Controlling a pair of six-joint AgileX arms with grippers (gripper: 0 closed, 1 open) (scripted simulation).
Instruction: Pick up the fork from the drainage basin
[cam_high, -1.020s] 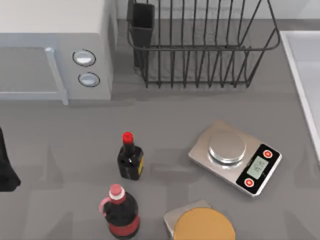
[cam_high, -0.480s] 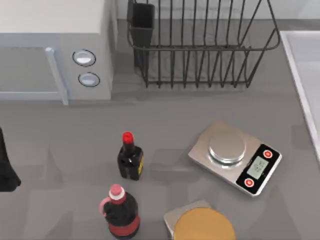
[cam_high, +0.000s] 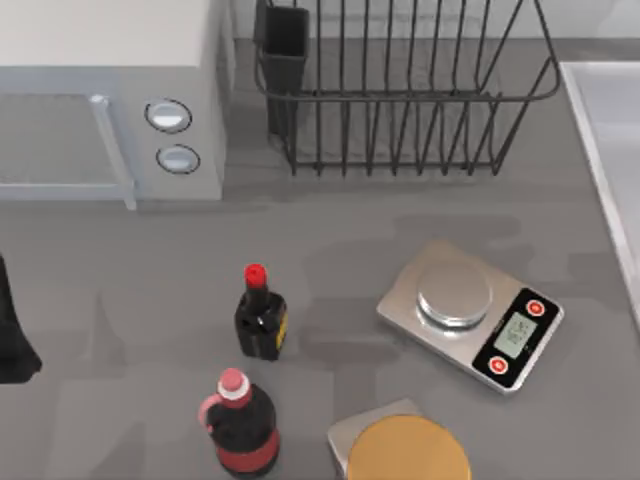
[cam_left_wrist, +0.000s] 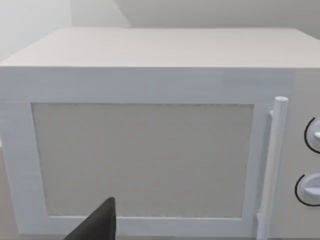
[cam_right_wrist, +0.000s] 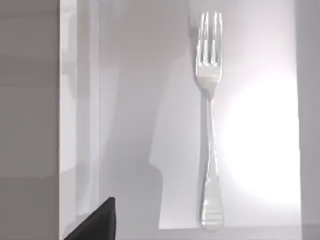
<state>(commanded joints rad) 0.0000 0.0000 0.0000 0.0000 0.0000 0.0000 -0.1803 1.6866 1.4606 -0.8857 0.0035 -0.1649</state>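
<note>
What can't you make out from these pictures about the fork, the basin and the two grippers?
- Drainage basin: cut off by the top view's right edge, so the fork's place on the table is unclear.
- Fork: lies flat in the right wrist view; how near the right gripper is cannot be told.
- Left arm: parked at the top view's left edge, cut off.
- Microwave: its dials cut off in the left wrist view.

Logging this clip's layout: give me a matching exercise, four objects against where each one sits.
1. slender silvery fork
2. flat steel kitchen scale
3. small dark bottle with red cap
4. white boxy microwave

A. table's left rear
B. lying flat in the pale basin
C. right of centre
D. near the table's centre, left of the scale

Pairs: 1-B, 2-C, 3-D, 4-A
</note>
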